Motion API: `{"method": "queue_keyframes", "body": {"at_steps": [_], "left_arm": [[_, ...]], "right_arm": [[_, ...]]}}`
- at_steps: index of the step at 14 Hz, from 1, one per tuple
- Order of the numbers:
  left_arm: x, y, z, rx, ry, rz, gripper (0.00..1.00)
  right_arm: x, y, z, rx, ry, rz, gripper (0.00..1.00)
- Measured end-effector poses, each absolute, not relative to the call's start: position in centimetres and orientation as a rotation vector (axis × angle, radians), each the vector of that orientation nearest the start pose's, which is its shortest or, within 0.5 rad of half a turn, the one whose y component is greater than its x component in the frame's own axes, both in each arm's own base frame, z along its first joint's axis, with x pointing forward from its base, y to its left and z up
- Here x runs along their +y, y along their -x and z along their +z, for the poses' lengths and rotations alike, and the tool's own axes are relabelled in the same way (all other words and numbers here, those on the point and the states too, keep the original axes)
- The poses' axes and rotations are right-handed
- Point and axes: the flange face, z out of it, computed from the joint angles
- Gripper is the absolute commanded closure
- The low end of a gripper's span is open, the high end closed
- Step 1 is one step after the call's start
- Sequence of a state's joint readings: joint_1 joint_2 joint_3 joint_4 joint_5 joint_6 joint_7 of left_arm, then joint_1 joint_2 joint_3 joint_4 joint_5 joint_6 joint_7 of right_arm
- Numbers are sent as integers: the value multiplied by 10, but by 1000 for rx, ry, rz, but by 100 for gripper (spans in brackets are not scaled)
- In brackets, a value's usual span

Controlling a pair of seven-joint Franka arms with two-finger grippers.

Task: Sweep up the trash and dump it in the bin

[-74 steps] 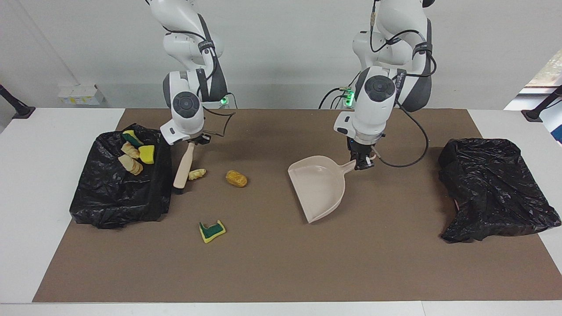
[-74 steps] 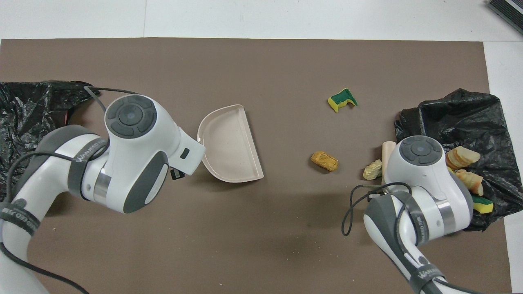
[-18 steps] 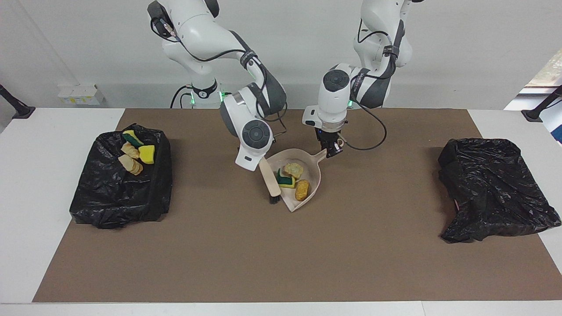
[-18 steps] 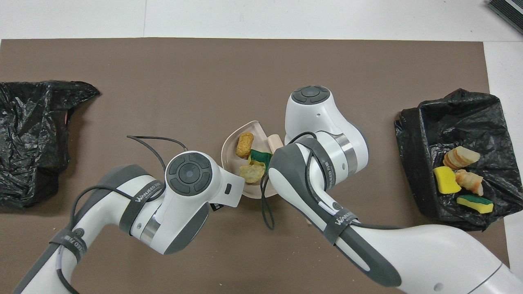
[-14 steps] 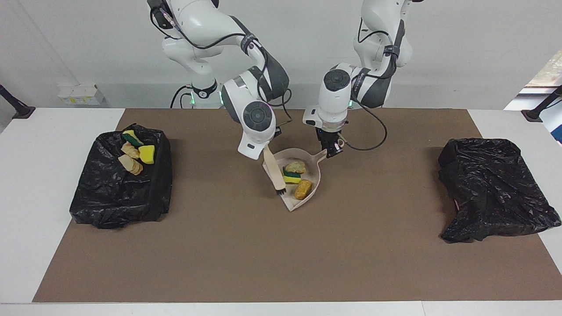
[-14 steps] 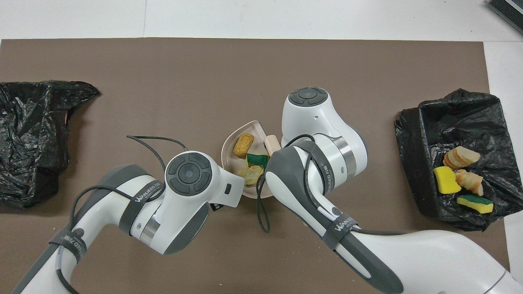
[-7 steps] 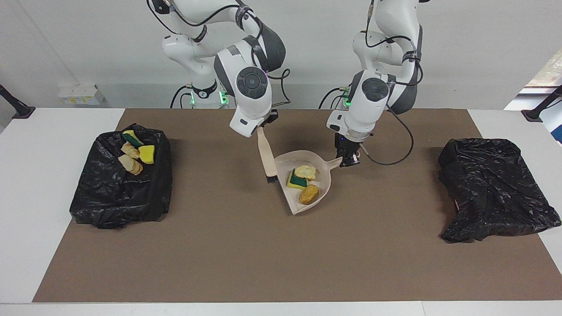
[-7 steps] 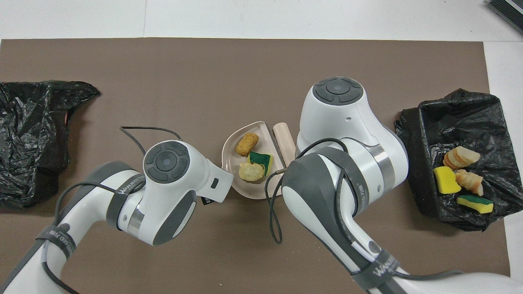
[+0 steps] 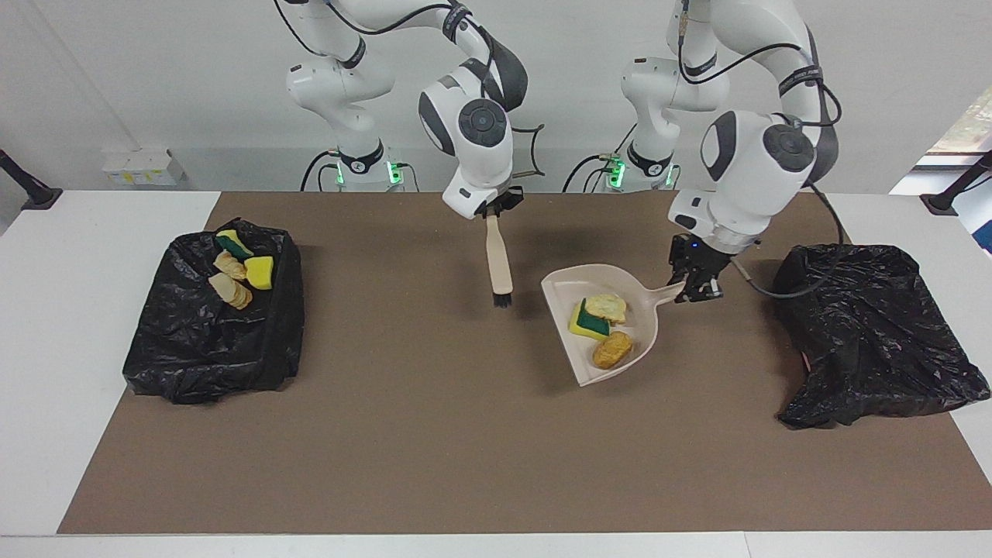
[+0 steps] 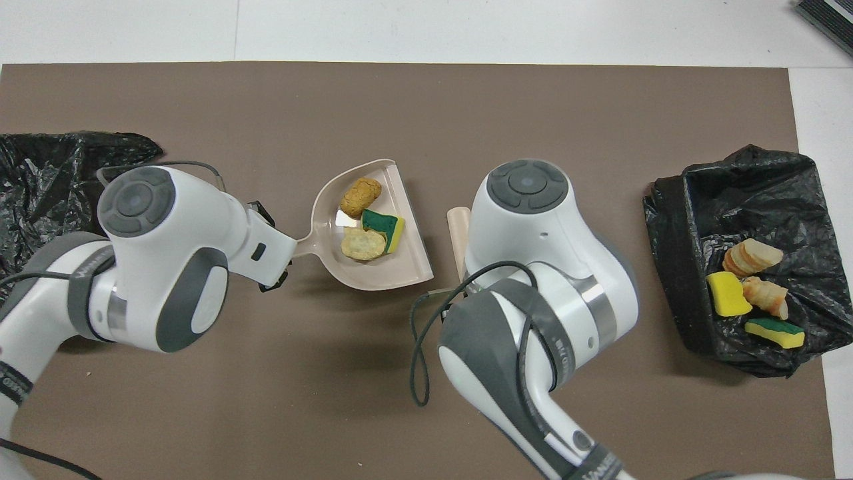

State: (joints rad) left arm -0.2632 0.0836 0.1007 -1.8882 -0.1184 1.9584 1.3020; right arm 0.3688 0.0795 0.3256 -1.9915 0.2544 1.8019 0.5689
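Right gripper near robots, over brown mat, jaws pinching brush by handle; brush hangs upright, bristles down, clear of mat. Left gripper toward left arm's end, jaws pinching dustpan handle, pan lifted off tabletop. In pan: three pieces of trash – pale lump, yellow-green sponge, orange-brown lump. Four more scraps on black bag at right arm's end. Second black bag at left arm's end, beside dustpan.
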Motion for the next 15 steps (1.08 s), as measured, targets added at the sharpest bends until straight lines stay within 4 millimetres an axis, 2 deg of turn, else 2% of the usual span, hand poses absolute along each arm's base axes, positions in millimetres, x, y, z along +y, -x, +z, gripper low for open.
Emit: {"method": "queue_keyframes", "body": {"at_steps": [2,4,7,9,10,14,15], "left_arm": [[-59,-580,479,2149,2420,-74,100],[-7,-585,488,2222,2354,-81,100],[69,-581,496,2311,2294,-73,100],[103,-578,512,2344,2257,-83,100],[118,-576,517,2356,2235,-89,100],[192,-564,521,2339,2198,-19,100],[209,-561,523,2327,2189,4,100]], "right_arm": [[394,-365,399,74,3047,564,100],[416,-335,385,68,3068,597,100],[425,-321,361,12,3082,638,100],[422,-321,351,-9,3062,657,100],[420,-320,346,-11,3051,651,92],[414,-316,331,-62,3038,646,72],[413,-316,329,-57,3036,633,58]]}}
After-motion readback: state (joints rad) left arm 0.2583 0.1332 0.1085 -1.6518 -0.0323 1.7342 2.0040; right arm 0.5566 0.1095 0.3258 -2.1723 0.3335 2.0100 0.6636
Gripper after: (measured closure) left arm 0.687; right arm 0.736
